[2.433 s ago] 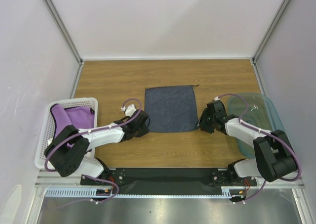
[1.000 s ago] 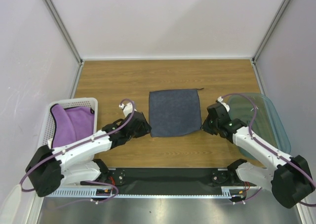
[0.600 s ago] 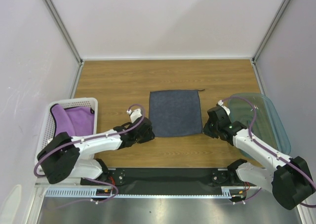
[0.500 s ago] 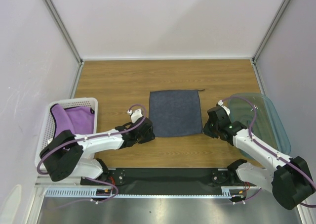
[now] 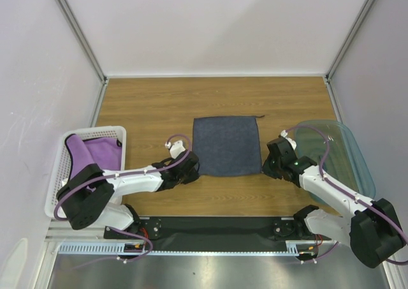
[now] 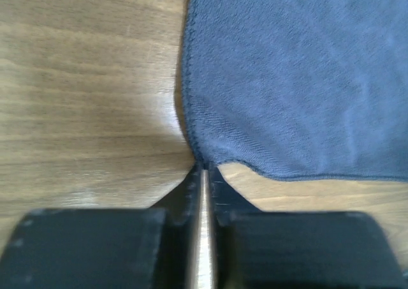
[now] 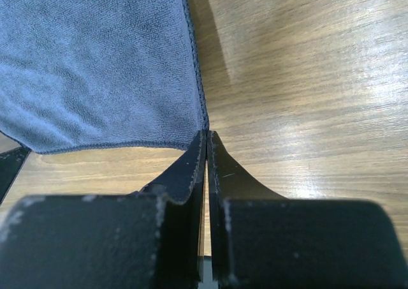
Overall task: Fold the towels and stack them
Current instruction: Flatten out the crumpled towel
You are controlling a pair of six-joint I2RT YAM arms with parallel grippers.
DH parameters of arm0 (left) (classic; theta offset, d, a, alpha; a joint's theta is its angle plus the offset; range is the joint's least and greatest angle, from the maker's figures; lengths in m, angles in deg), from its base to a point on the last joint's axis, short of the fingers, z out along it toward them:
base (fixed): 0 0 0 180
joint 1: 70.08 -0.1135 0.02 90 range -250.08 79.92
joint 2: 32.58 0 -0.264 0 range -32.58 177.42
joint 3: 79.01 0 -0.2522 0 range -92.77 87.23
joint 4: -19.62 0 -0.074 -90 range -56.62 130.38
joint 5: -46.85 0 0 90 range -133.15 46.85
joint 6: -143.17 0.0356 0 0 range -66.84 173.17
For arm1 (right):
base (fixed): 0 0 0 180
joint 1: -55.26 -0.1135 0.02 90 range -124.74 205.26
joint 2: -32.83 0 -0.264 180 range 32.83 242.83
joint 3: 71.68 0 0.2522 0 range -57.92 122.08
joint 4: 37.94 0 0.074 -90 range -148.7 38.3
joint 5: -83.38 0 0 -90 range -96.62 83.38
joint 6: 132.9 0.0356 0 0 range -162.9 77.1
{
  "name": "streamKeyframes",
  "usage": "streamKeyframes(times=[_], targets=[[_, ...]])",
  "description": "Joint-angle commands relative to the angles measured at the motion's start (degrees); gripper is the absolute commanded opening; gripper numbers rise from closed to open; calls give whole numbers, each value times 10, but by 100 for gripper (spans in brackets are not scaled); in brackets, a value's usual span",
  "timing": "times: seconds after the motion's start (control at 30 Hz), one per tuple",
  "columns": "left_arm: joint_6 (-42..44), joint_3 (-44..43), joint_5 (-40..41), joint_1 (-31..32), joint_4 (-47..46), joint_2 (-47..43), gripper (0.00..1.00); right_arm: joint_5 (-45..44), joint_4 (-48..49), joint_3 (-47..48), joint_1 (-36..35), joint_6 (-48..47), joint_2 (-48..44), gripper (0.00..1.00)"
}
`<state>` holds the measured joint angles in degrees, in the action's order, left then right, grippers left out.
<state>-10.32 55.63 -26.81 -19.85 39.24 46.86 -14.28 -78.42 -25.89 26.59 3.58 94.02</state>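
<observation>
The left claw [image 6: 204, 169] is clamped on the near-left corner of the small dark navy square cloth towel [image 6: 287, 78]. The right claw [image 7: 206, 136], pressed together, pinches its near-right corner.

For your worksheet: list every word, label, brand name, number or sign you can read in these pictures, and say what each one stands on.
No readable text in any view.
navy towel: plain cloth, no label showing.
purple towel: no print visible.
white basket: no lettering.
teal bin: no lettering.
black base plate: any marking is too small to tell.
</observation>
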Motion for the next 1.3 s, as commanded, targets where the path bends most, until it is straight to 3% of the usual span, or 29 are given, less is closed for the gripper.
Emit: streamKeyframes(times=[0.0,0.03,0.33,0.37,0.4,0.5,0.77,0.97,1.07,1.27], targets=[[-5,-2,19,5,17,10,5,-4,8,1,5,-5,0,0],[-3,-3,19,5,17,10,0,-3,8,1,5,-4,1,0],[40,-8,63,5,41,-45,0,-5,7,11,6,-11,-3,0],[42,-7,64,5,46,-48,2,-6,8,11,6,-11,-2,0],[40,-9,65,5,50,-47,18,-7,8,10,6,-12,0,0],[47,-16,55,5,58,-32,39,-4,11,8,6,-7,3,0],[55,-19,25,5,18,29,43,-6,6,9,6,-9,6,0],[53,-22,19,5,13,40,41,-10,1,8,7,-9,6,0],[56,-29,19,5,26,45,35,-10,2,8,7,-8,8,0],[64,-40,17,10,35,58,2,-7,4,7,8,-6,14,0]])
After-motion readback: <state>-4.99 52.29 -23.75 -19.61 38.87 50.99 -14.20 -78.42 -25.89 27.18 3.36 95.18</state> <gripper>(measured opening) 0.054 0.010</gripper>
